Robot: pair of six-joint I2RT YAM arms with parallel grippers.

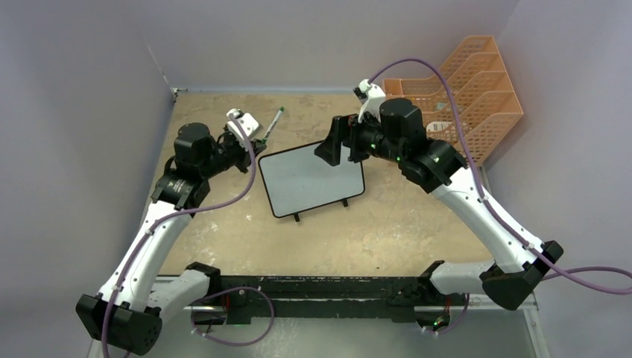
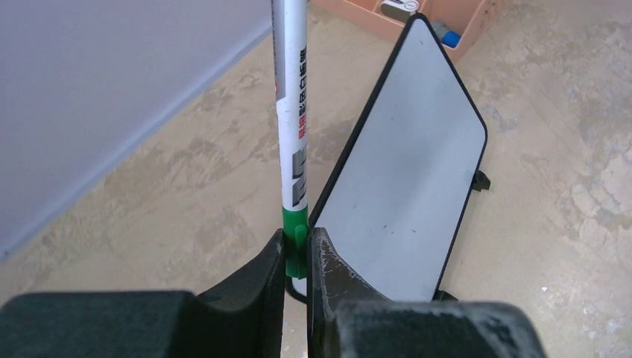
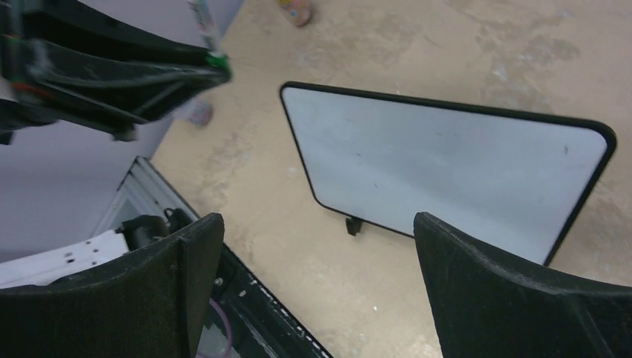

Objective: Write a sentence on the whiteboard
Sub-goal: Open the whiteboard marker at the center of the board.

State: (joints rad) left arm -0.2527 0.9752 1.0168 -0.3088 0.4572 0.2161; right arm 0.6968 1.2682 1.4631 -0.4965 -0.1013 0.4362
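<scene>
The whiteboard [image 1: 313, 181] stands tilted on the tan table, black-framed with two short feet, and its white face carries only a few tiny specks. My left gripper [image 1: 257, 143] is just off the board's upper left corner. In the left wrist view the left gripper [image 2: 296, 250] is shut on the green end of a white marker [image 2: 292, 112], which points away from it beside the whiteboard [image 2: 406, 171]. My right gripper [image 1: 332, 145] hovers over the board's far edge. It stands wide open [image 3: 317, 224] with nothing between its fingers, and the whiteboard [image 3: 447, 160] lies beyond them.
An orange mesh file rack [image 1: 469, 89] stands at the back right corner, also in the left wrist view [image 2: 387, 15]. Grey walls close in the left, back and right. A black metal rail [image 1: 328, 287] runs along the near edge between the arm bases.
</scene>
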